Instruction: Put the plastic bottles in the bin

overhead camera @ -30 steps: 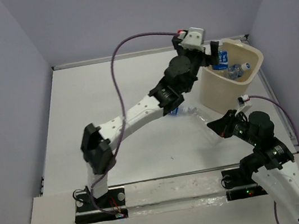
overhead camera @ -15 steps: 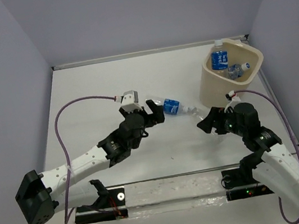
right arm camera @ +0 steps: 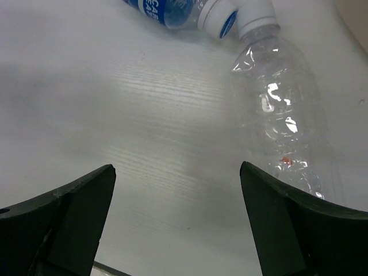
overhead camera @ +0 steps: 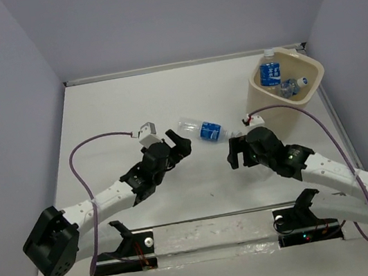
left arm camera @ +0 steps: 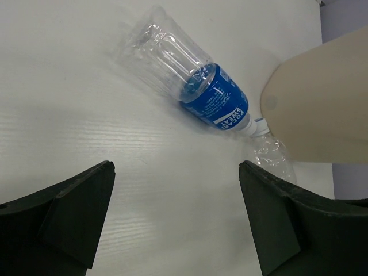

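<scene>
A blue-labelled bottle [left arm camera: 201, 86] lies on its side on the table [overhead camera: 110, 114], left of the bin [overhead camera: 292, 115]. It is cap to cap with a bare bottle [right arm camera: 282, 121] closer to the bin's foot. Two more bottles [overhead camera: 269, 72] sit inside the bin. The left gripper [left arm camera: 175, 168] and right gripper [right arm camera: 175, 169] gape wide and empty, each facing a lying bottle, likely for pickup. Nothing stands between.

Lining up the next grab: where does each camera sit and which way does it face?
Top external: above, behind the bases, looking down on table, bin, left arm and right arm.
Left wrist: on the left gripper, facing down at the labelled bottle; both fingers show.
Right wrist: on the right gripper, facing down at the unlabelled bottle; both fingers show.
Shared: both wrist views catch both bottles.
</scene>
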Controlling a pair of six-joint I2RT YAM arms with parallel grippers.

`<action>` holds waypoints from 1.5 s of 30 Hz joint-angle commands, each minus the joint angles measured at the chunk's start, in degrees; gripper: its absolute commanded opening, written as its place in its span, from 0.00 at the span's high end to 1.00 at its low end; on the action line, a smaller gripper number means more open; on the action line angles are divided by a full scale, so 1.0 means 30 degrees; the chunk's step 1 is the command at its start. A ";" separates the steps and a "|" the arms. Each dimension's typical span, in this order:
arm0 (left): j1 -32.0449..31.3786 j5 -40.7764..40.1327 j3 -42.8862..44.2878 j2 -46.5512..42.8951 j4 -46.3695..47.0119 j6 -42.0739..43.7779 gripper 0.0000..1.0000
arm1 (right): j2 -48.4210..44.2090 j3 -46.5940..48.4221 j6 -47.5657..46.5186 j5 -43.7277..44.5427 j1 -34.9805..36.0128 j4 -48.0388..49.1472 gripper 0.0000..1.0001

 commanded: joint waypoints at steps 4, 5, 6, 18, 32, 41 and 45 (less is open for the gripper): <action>0.0832 0.1157 -0.0982 0.0119 0.2325 -0.0731 0.01 | 0.3294 0.3040 -0.1022 0.6313 0.1491 -0.1157 0.05; 0.0979 0.1362 -0.0981 0.0236 0.2501 -0.0730 0.01 | 0.3617 0.3245 -0.1167 0.6724 0.1491 -0.1275 0.06; 0.1271 0.1596 -0.0981 0.0440 0.2822 -0.0701 0.01 | 0.4172 0.3653 -0.1575 0.7917 0.1491 -0.1421 0.07; 0.2386 0.2709 -0.0484 0.3163 0.4904 -0.0876 0.01 | 1.0146 0.6350 -0.3570 0.9719 0.1053 -0.2244 0.11; 0.2768 0.4117 0.1418 0.6533 0.6047 -0.1727 0.01 | 1.1677 0.6615 -0.3133 0.7551 0.0641 -0.2476 0.20; 0.2973 0.3971 0.3325 0.9171 0.6135 -0.1873 0.01 | 1.0157 0.6324 -0.2487 0.4472 0.0641 -0.2916 0.52; 0.3090 0.4235 0.3910 0.9991 0.6194 -0.1756 0.01 | 0.8487 0.5797 -0.2107 0.3009 0.0874 -0.3005 0.66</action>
